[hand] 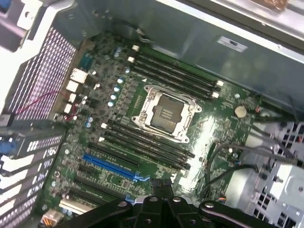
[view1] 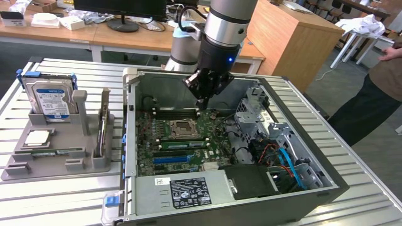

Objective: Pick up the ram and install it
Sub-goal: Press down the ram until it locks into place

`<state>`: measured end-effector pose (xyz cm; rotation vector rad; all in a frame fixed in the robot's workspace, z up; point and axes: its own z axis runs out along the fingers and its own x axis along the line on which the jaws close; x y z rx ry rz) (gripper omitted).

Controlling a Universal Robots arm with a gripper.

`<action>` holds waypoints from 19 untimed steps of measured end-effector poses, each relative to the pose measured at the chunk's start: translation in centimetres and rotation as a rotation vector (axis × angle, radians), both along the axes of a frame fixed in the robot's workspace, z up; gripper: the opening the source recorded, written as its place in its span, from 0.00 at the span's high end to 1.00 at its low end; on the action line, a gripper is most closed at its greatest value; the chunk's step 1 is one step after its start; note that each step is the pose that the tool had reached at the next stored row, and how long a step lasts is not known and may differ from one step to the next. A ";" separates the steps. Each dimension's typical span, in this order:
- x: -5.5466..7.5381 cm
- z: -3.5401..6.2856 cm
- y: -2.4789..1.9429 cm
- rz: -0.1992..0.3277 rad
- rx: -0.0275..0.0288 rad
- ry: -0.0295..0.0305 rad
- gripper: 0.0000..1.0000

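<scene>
In the exterior view the gripper [view1: 201,107] hangs inside the open case [view1: 285,122], tips down over the motherboard [view1: 188,141], well above it, holding no stick to seat. The ram [view1: 102,123] stands on edge in the grey holder [view1: 37,167], well off to that view's left of the gripper and outside the case, upright for an easy pinch; the drive [view1: 50,100] stands behind it. In the wrist view the gripper [hand: 162,187] looks pressed together with nothing green between its tips, and the slots [hand: 147,142] beneath lie dark and seemingly unfilled.
</scene>
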<state>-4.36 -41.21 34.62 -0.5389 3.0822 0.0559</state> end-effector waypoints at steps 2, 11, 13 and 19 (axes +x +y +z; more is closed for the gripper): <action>0.0 -0.02 0.00 -0.035 0.0001 0.0000 0.90; 0.0 -0.09 0.00 -0.193 0.0000 0.0000 0.90; 0.0 -0.11 0.00 -0.228 0.0000 0.0000 0.90; 0.0 -0.15 0.00 -0.329 0.0000 0.0001 0.90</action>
